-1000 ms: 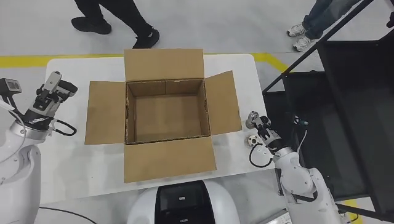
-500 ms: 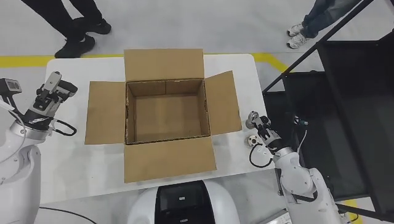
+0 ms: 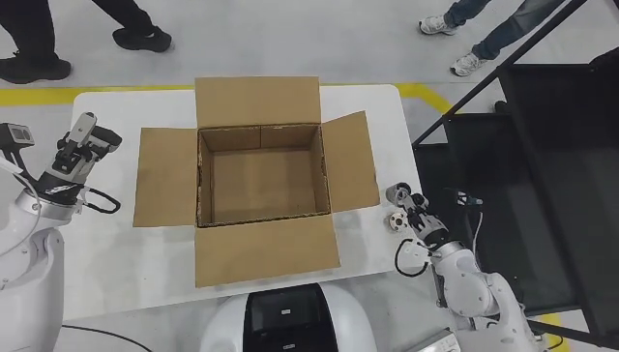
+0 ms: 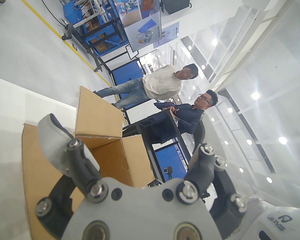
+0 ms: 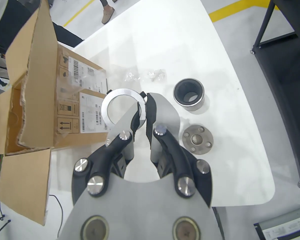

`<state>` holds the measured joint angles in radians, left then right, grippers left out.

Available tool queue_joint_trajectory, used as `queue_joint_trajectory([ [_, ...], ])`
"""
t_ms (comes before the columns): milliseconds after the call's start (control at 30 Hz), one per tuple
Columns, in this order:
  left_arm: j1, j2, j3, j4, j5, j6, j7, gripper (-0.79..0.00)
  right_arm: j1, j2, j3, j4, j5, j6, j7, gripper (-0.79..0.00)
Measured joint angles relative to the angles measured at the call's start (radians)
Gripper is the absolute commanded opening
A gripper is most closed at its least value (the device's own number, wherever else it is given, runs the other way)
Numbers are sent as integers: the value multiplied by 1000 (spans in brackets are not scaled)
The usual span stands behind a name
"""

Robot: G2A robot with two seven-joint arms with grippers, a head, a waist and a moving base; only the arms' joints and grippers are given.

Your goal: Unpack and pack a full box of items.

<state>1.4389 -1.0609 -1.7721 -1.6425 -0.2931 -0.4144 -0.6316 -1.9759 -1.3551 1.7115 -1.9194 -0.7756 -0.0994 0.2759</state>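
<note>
So the cardboard box (image 3: 259, 101) sits open in the middle of the table (image 3: 377, 105), all four flaps folded out. The right gripper (image 5: 142, 106) is pinching the rim of a metal ring (image 5: 121, 92), right by the box's labelled side. On the table just beyond it are a short sleeve (image 5: 190, 106), a round flange (image 5: 198, 139) and a small clear bag (image 5: 145, 75). The left gripper (image 4: 127, 138) hangs by the table's left edge - fingers spread wide.

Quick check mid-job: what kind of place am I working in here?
Probably a robotics workshop or factory hall: yellow floor marking, blue equipment racks behind, and machined parts like the metal ring in the right gripper.
</note>
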Motion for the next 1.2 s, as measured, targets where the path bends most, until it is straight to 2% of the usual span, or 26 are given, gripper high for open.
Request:
queue_joint_trajectory([
  [400,0,0,0,0,0,0,0,0,36,3,-117,163,-323,54,-100,-785],
  [900,0,0,0,0,0,0,0,0,115,7,-202,304,-506,94,-85,-785],
  [1200,0,0,0,0,0,0,0,0,147,9,-227,345,-551,105,-57,-785],
])
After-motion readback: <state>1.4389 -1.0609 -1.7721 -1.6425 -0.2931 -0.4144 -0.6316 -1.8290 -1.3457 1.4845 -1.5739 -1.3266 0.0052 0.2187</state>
